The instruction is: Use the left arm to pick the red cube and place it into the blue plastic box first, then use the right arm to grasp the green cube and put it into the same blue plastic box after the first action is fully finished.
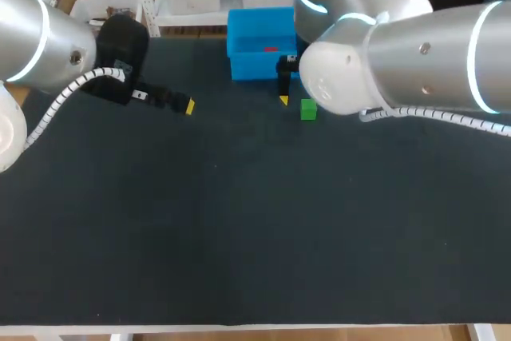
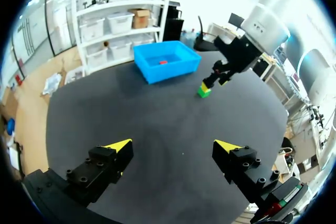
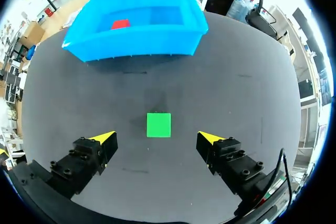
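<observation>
Two cubes, two very different spots: the red cube (image 3: pixel 120 24) lies inside the blue plastic box (image 1: pixel 254 65), down on its floor, and the box sits at the far edge of the table (image 1: pixel 239 237), about midway along it. The green cube (image 1: pixel 308 109) rests on the table's dark surface just in front of the box, near the box's right-hand corner and apart from its wall. My right gripper (image 3: pixel 156 137) hangs above that green cube with its fingers spread wide, one yellow tip out to each side of the cube, a clear gap on both sides, gripping nothing. My left gripper (image 2: pixel 173 144) hovers over the far left part of the table, well apart from the box, its fingers parted too and holding nothing.
</observation>
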`<state>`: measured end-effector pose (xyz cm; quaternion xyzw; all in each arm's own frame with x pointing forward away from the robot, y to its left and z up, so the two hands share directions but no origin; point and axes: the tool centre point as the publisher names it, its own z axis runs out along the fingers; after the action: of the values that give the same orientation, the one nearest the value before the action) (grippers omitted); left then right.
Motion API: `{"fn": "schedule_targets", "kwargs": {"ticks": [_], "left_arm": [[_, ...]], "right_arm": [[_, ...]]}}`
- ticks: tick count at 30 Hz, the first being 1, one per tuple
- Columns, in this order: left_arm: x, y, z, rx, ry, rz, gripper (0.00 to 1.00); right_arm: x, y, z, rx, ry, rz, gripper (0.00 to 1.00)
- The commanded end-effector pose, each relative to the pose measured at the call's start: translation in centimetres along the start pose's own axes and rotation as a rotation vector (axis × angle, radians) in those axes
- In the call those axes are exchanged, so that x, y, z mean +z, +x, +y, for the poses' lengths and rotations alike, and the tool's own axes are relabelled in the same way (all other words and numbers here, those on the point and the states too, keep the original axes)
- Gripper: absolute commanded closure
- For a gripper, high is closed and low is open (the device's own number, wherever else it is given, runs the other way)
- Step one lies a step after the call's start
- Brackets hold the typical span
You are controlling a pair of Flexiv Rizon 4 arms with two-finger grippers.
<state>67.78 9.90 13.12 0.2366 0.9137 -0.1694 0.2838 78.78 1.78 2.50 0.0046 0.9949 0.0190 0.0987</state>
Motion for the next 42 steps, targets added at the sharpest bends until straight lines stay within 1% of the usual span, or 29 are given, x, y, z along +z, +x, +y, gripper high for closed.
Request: {"fn": "schedule_targets", "kwargs": {"ticks": [1,10,21,32,42], "left_arm": [[0.0,0.0,0.1,0.002,0.006,-0.002,0.00],[0.0,0.0,0.1,0.002,0.006,-0.002,0.00],[0.0,0.0,0.1,0.002,0.006,-0.002,0.00],[0.0,0.0,0.1,0.002,0.006,-0.002,0.00],[0.0,0.0,0.1,0.002,0.006,-0.002,0.00]], "right_arm": [[1.4,-0.1,0.3,0.001,-0.001,-0.015,0.00],[2.7,-1.0,0.6,-0.016,-0.004,-0.028,0.00],[3.4,-2.0,-0.6,-0.012,0.000,-0.041,0.00],[4.1,-2.3,-0.1,-0.042,0.002,-0.033,0.00],[4.9,-1.8,-0.7,-0.040,0.009,-0.008,0.00]]}}
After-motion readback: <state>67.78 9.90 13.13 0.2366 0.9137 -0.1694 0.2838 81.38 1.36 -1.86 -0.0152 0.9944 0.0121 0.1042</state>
